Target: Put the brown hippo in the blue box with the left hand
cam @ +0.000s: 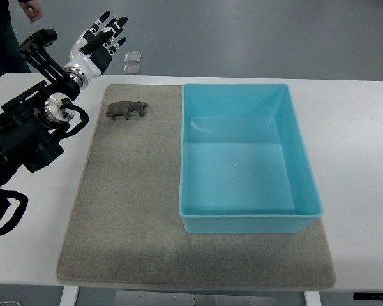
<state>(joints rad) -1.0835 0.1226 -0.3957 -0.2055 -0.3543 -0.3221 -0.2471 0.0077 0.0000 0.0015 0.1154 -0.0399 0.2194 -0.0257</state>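
Observation:
A small brown hippo (126,109) stands on the grey mat (127,210) near its far left corner, head pointing right toward the box. The blue box (246,220) sits on the right half of the mat and holds nothing. My left hand (102,39) hangs above the table's far left edge, up and to the left of the hippo, with its fingers spread and nothing in them. The left arm (25,137) runs in from the left edge. No right arm shows.
The white table (357,146) carries the mat. Two small square floor plates (133,62) lie beyond the far edge. A person (6,25) in dark clothes stands at the top left corner, one hand hanging near my arm.

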